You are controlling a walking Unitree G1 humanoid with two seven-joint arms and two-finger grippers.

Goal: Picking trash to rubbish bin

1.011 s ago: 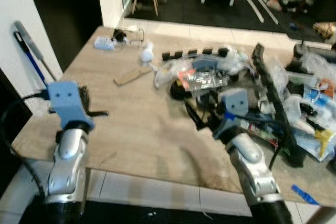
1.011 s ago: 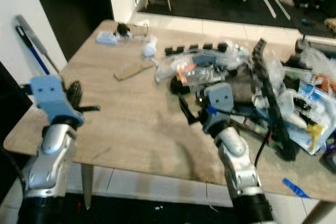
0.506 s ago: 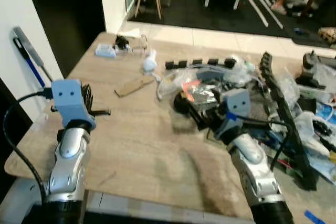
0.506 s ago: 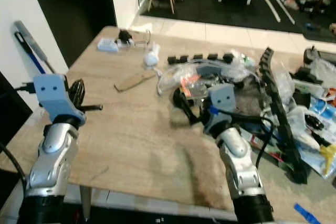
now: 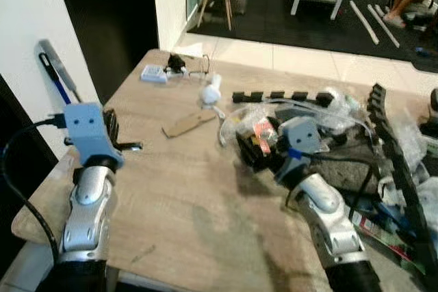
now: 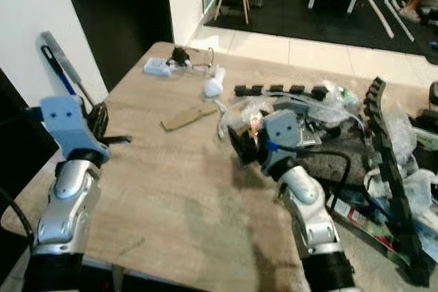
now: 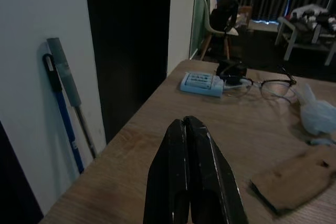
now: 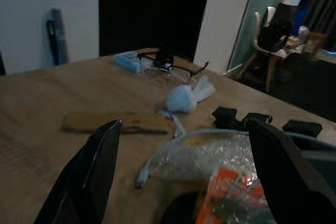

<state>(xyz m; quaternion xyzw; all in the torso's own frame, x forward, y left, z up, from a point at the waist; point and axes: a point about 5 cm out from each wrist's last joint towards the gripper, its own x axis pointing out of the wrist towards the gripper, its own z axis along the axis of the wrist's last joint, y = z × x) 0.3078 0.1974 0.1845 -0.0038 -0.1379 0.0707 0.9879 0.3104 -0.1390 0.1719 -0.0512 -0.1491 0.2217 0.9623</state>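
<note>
The right hand is hovering with fingers spread wide over the crumpled clear plastic bag with orange print, which is lying on the light wooden desk at about one o'clock from the robot, at the left edge of a heap of packaging. The left hand is hanging over the desk's nine o'clock edge, fingers pressed together, holding nothing. That bag looks feather-light, limp and slippery, so it is likely asking for a pinch on a bunched fold rather than a flat face. At twelve o'clock a flat brown cardboard scrap and a white tissue wad are waiting, both light too.
</note>
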